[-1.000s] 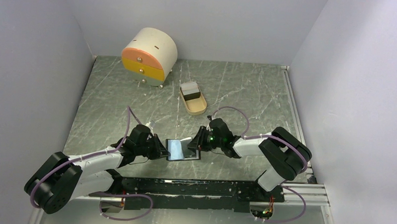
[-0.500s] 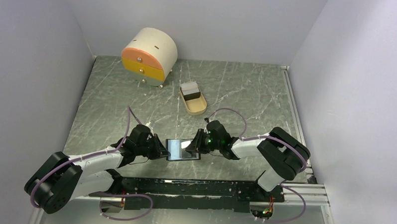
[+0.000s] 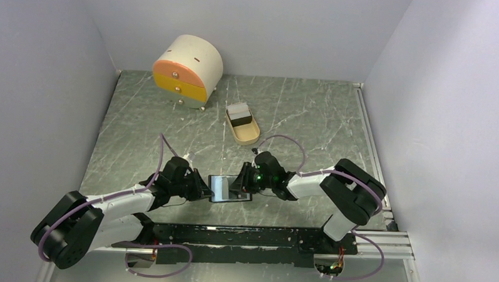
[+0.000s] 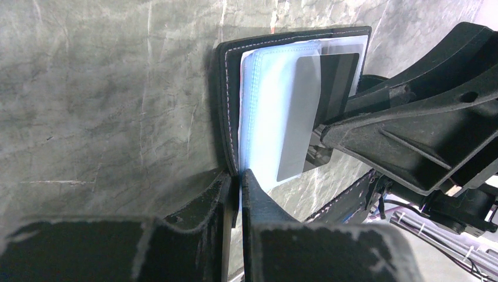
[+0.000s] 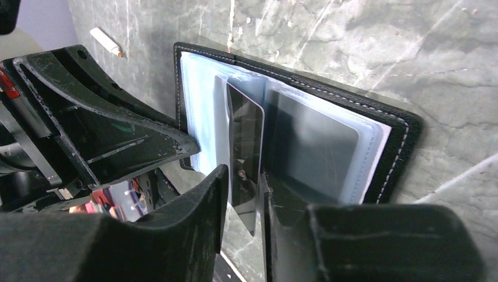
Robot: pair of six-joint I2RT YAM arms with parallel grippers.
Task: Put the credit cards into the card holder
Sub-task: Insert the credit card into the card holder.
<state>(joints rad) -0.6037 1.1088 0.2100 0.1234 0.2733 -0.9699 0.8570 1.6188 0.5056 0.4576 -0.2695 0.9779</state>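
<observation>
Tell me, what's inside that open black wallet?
The card holder shows pale plastic sleeves. A dark card, not pinched by the right gripper, sits partly between them. Sleeves underneath are covered, so other cards can't be told.

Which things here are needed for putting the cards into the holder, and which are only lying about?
Needed: card holder, pinched by the left hand; dark card between the right hand's open fingers; further cards in the tan tray.
Lying about: the tray itself; round drawer box.
</observation>
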